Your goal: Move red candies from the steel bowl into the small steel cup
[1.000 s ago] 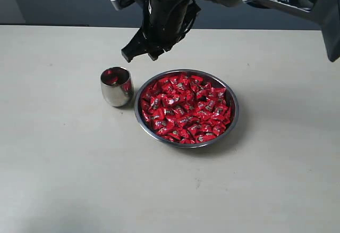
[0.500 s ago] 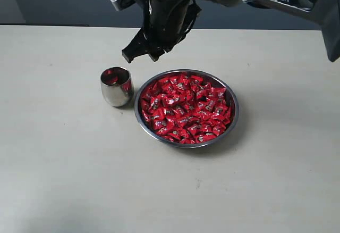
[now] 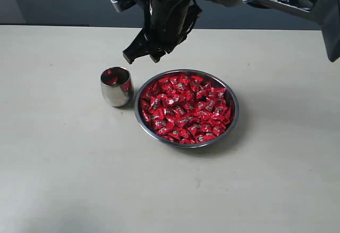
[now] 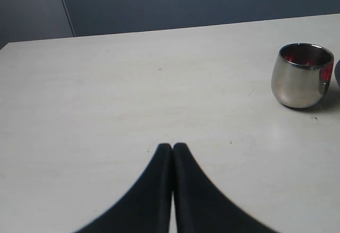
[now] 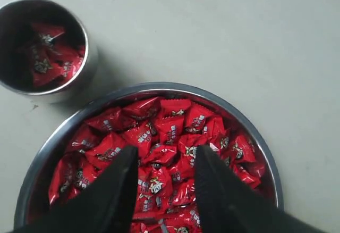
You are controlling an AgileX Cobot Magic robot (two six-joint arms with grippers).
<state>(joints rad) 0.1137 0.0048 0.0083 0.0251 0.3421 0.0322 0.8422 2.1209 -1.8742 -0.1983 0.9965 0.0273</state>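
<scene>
Red candies fill steel bowl; few in small steel cup just beside. Right pincer parted, empty, above bowl for next pick. Left pincer closed, idle.

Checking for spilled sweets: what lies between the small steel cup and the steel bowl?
Only bare table, nothing on it. The right wrist view shows that narrow strip between the small steel cup and the steel bowl.

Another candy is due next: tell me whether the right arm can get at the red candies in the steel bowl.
Probably yes. The right gripper hangs open above the steel bowl, and the wrist view shows nothing between its fingers and the red candies.
</scene>
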